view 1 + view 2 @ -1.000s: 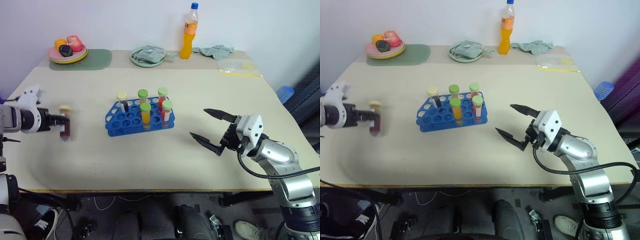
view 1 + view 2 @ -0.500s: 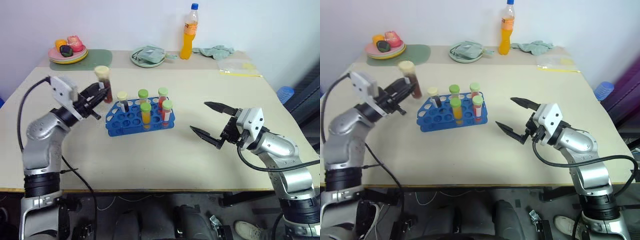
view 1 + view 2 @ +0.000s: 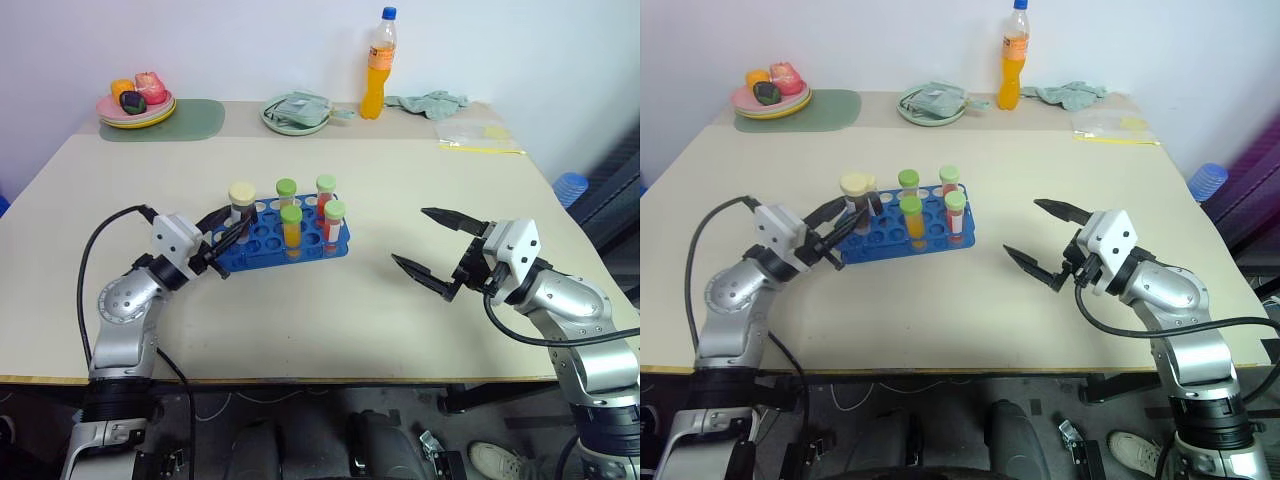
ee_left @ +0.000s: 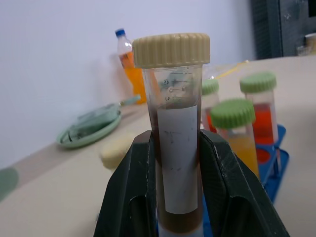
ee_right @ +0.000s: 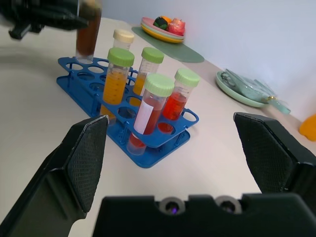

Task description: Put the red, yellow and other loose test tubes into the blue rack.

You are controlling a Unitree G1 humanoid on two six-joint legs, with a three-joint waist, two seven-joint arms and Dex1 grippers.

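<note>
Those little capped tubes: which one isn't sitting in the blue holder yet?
The dark maroon tube with the cream cap, clamped upright in the left gripper above the blue rack. The other five tubes already stand in its holes.

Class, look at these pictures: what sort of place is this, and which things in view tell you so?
Probably an indoor test room, not a real lab: a plain table against a bare wall holds a blue rack of capped tubes beside a drink bottle and a plate of toy food.
</note>
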